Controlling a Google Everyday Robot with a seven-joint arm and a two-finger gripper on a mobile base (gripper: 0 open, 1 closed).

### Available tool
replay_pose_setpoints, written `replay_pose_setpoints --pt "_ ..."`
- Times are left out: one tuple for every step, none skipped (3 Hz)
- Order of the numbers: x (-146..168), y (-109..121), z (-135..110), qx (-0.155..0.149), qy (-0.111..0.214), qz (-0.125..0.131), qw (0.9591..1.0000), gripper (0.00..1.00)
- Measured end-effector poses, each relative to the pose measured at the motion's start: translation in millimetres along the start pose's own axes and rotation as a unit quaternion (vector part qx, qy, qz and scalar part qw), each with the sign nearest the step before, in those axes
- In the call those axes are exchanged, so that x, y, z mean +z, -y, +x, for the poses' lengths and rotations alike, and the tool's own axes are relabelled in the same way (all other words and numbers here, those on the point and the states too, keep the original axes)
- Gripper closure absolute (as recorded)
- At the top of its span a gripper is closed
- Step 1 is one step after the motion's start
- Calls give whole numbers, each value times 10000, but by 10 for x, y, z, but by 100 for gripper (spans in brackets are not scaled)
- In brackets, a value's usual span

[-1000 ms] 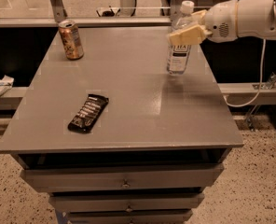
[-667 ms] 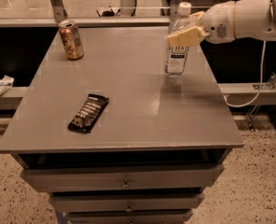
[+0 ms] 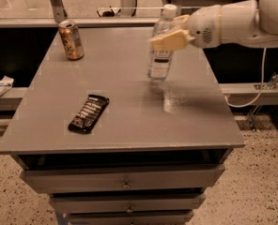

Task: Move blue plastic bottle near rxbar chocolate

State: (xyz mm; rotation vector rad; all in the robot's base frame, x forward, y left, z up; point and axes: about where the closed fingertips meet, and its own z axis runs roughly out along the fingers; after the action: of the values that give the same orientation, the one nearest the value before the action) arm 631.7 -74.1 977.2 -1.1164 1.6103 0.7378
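Bottle (image 3: 159,65) farther left, tight in gripper (image 3: 161,39)

No wording can be read on anything on the table (image 3: 195,125).
The black wrapper of the rxbar chocolate (image 3: 88,113) carries white lettering. A white-and-dark label wraps the blue plastic bottle (image 3: 160,65), which the hand (image 3: 165,40) grips near the top, over the table's far right. The copper can (image 3: 71,40) bears print too. None of it is legible.
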Motion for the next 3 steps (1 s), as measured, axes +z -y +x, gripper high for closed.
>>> replay_pose_setpoints --pt "664 -430 -53 83 320 -357 9988 100" --pt "1200 -721 20 -36 387 -583 9975 100" --pt "1182 -718 -34 -36 387 -583 9975 100"
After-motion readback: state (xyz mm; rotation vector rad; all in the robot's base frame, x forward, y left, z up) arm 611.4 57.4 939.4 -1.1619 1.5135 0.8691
